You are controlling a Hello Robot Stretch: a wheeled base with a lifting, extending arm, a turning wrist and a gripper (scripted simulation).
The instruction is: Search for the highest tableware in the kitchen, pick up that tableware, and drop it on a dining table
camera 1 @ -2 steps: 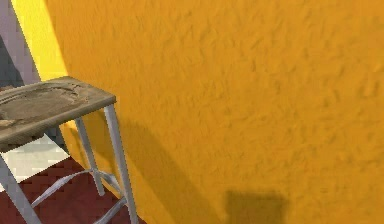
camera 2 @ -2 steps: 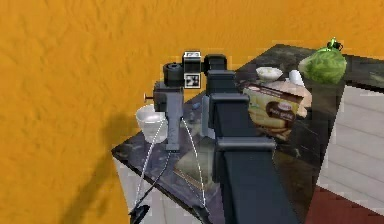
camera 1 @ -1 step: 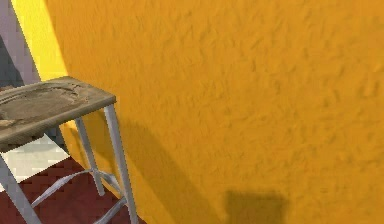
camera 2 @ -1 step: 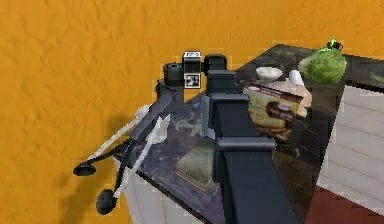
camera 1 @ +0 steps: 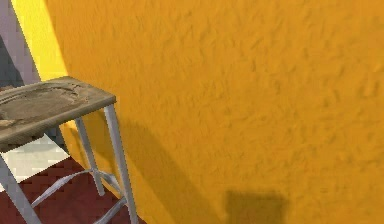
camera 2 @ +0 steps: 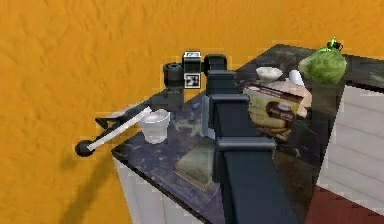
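The tool [camera 2: 92, 137] hangs near a white cup [camera 2: 155, 126] on the dark counter [camera 2: 150, 158] (opening and hold: cannot tell).

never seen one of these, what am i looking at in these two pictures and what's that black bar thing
These are simulator renders from one wheeled robot with a single arm. The forward view looks ahead at a wooden-topped stool with grey metal legs beside an orange wall. The arm side view looks out sideways. There the dark square arm bar reaches over a dark speckled kitchen counter, with the two-finger gripper at its far end. On the counter are a small white cup, a brown cardboard box, a small white bowl and a leafy green vegetable. I cannot tell whether the gripper holds anything, because the cup stands right by it.
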